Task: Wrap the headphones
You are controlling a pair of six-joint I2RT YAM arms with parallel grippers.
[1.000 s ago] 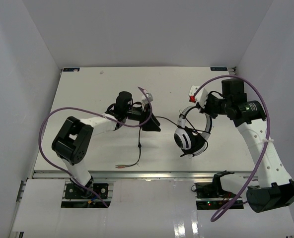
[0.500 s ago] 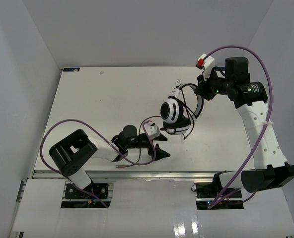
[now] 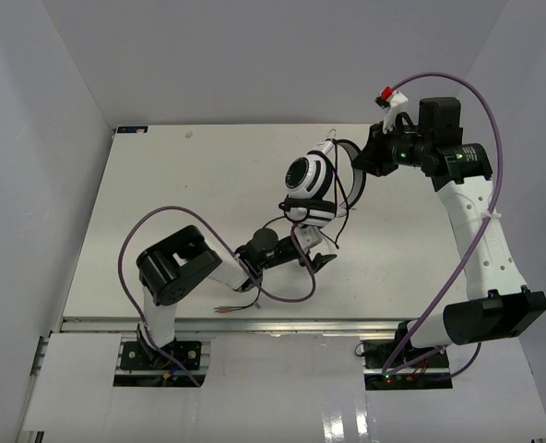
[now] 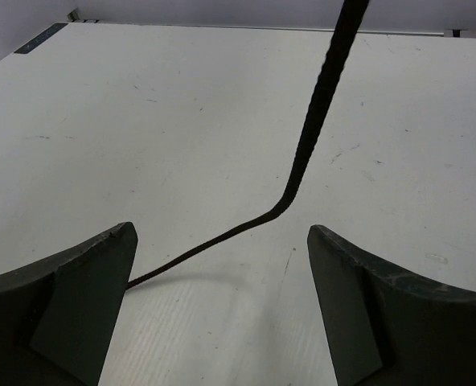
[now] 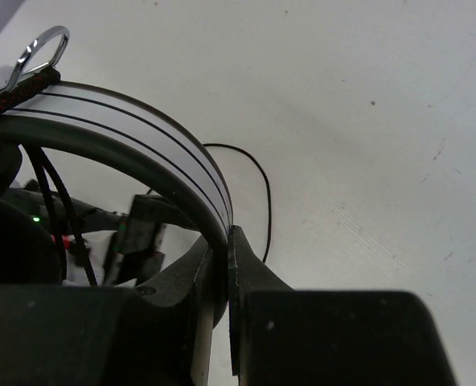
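Hands first: right hand (image 5: 226,241) pinched on headband (image 5: 141,133), holding headphones (image 3: 308,185) up over mid surface (image 3: 181,185). Left hand (image 4: 222,249) gaping, gripping nothing, cable (image 4: 310,137) passing loose between its fingers (image 4: 77,289). Winding under way by the look: cable already in turns round the headphones, a length still trailing.

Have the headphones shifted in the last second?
Yes. The headphones, held by the right gripper, have gone leftward and nearer the far edge of the table.

White left arm (image 3: 176,268), white right arm (image 3: 480,231), black joints, thick purple cables (image 3: 439,77), left gripper (image 4: 222,232) with dark wedge-shaped fingers (image 4: 69,297), red-tipped white tab (image 3: 387,94) at right wrist
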